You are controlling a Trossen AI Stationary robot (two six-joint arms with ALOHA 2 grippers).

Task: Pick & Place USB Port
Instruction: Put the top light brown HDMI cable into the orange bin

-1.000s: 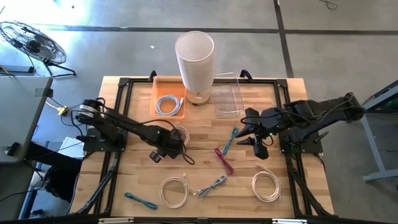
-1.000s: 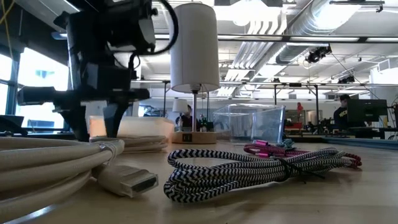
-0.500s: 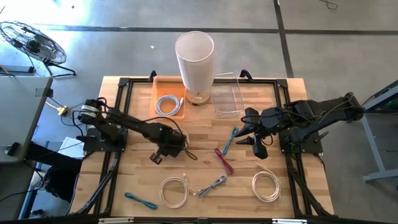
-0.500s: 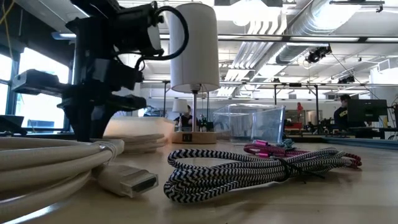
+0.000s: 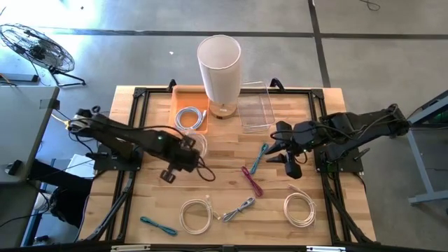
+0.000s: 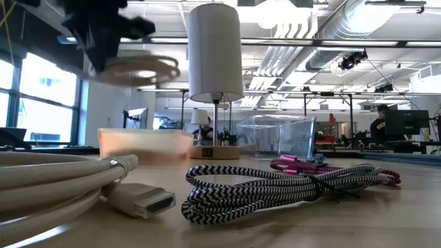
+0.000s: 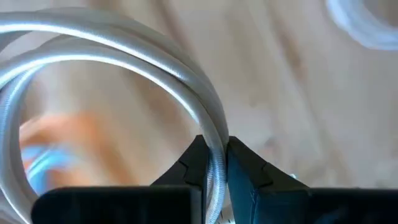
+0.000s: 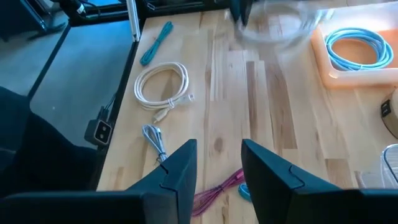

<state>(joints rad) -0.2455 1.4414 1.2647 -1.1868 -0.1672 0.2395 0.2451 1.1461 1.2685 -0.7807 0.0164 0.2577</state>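
My left gripper [image 5: 190, 149] is shut on a white coiled cable [image 5: 199, 143], which hangs in the air just in front of the orange tray [image 5: 180, 98]. In the low view the coil [image 6: 135, 69] floats well above the table. A pale blue coil [image 5: 187, 117] lies in that tray. My right gripper [image 5: 290, 159] stands open over the table's right half, with nothing between its fingers [image 8: 184, 167]. It is near a teal cable [image 5: 259, 157] and a pink cable [image 5: 252, 180]. My left gripper pinches the coil's bundled strands [image 7: 216, 155] between its two fingers, at one spot on the loop's edge. The fingers lie across the strands. The coil is lifted clear of the table and stands out beyond the fingertips.
A white lamp [image 5: 219, 66] and a clear box [image 5: 255, 110] stand at the far edge. Along the near edge lie a white coil [image 5: 197, 215], a grey braided cable [image 5: 240, 208], a teal cable [image 5: 157, 225] and another white coil [image 5: 299, 208].
My left gripper has shut on the white coil where it lay on the table. It has then risen and drawn a little toward the orange tray. The coil has come up with it, lifted clear of the table.
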